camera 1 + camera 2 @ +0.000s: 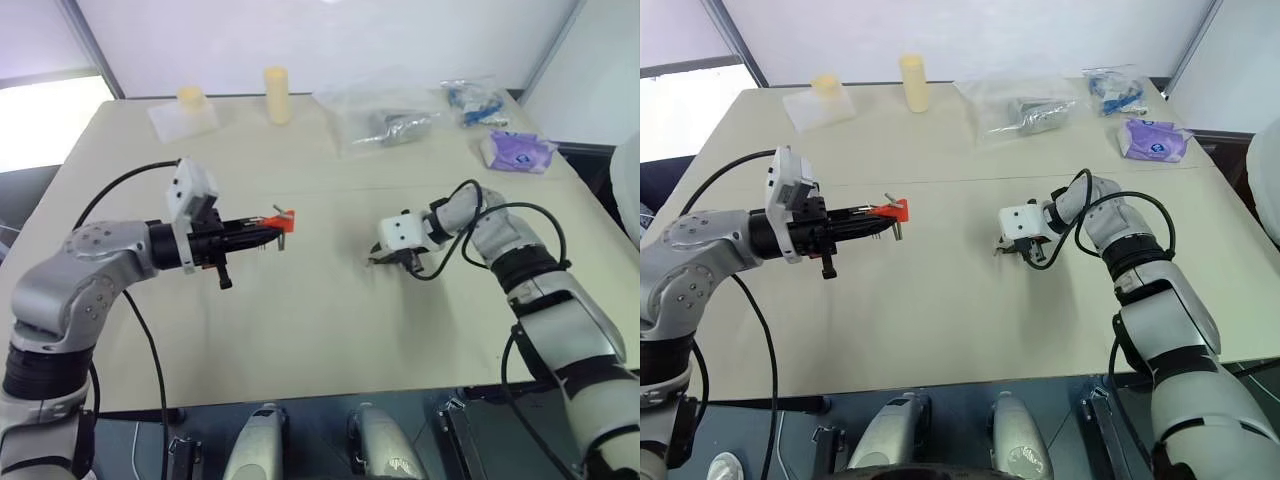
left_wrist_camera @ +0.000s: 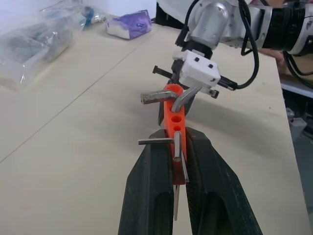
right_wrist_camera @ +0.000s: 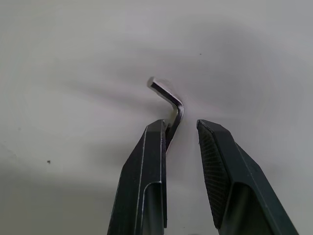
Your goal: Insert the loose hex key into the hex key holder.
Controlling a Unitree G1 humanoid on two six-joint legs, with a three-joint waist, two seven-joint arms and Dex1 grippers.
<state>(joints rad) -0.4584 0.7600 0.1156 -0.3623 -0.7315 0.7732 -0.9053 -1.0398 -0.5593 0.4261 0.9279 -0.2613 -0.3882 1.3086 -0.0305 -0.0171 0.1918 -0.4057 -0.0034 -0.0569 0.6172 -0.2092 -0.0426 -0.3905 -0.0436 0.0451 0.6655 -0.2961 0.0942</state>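
My left gripper (image 1: 268, 233) is shut on the red-orange hex key holder (image 1: 284, 217) and holds it level above the left half of the table, with short grey keys sticking out of it (image 2: 175, 115). The loose hex key (image 3: 168, 98), a thin bent grey rod, lies on the beige table to the right of centre. My right gripper (image 3: 182, 125) points down over it, open. The key's long leg runs between the fingers and rests against one fingertip (image 3: 157, 128), while the other fingertip stands apart from it. The right gripper (image 1: 1012, 248) is well to the right of the holder.
At the back of the table (image 1: 300, 340) stand a tall yellow cylinder (image 1: 277, 95) and a short yellow one in plastic (image 1: 190, 100). A clear bag (image 1: 395, 125), a bag with blue parts (image 1: 472, 103) and a purple packet (image 1: 520, 150) lie at the back right.
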